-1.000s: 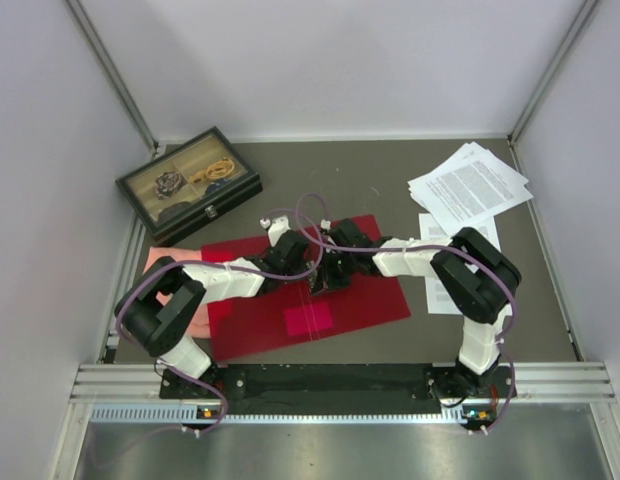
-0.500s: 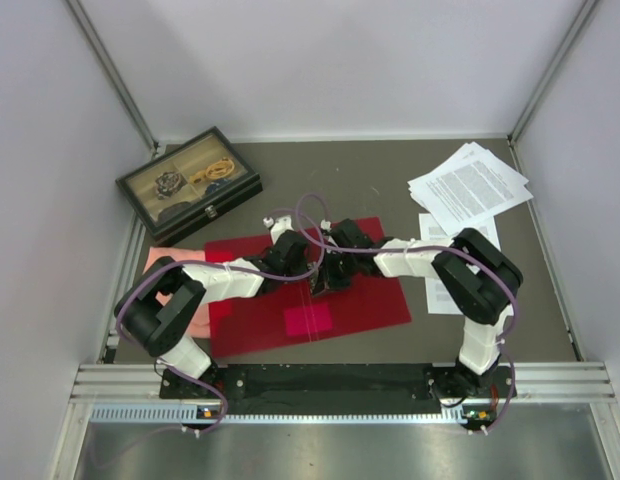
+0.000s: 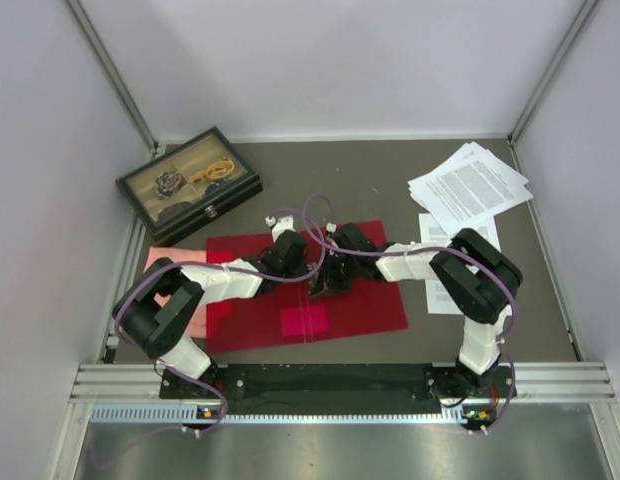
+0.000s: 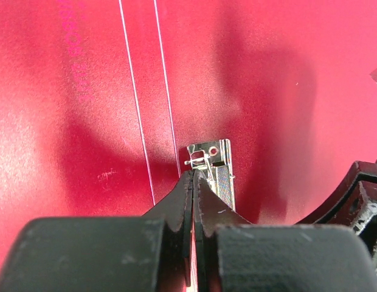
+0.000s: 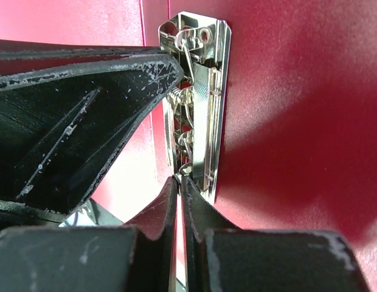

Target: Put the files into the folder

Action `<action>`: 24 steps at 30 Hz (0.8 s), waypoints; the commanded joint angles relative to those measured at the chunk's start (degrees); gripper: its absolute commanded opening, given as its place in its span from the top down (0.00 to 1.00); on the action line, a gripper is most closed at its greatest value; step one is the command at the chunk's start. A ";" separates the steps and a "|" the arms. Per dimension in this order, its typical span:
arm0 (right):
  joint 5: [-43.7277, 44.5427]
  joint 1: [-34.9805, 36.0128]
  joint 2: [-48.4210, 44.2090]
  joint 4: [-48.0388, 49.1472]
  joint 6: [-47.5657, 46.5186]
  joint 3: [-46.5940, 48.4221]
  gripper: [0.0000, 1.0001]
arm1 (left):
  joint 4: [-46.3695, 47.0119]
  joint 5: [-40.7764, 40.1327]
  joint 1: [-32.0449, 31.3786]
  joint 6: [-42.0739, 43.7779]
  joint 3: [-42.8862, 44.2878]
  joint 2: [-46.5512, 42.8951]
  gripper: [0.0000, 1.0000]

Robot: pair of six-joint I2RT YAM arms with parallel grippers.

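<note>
The red folder [image 3: 370,300] lies open and flat on the table, with a pink sticker [image 3: 303,319] near its front and a metal clip [image 3: 320,287] at its middle. My left gripper [image 3: 312,272] and right gripper [image 3: 326,281] meet over the clip. In the left wrist view the left gripper [image 4: 193,173] is shut, tips at the clip's [image 4: 216,164] wire end. In the right wrist view the right gripper [image 5: 179,178] is shut, tips touching the clip's [image 5: 204,91] spring wire. The files [image 3: 470,185] lie fanned at the back right.
A dark glass-lidded box [image 3: 188,185] stands at the back left. A salmon-pink cloth [image 3: 165,262] lies under the folder's left edge. More printed sheets [image 3: 440,290] lie beside the right arm. Walls close in on the left, back and right.
Both grippers stay shut at the clip. The folder and its pink sticker have shifted very slightly to the left.
</note>
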 commanded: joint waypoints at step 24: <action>-8.37 -1.42 2.78 11.85 -0.33 -10.85 1.00 | -3.42 2.69 2.47 0.34 0.47 0.75 0.80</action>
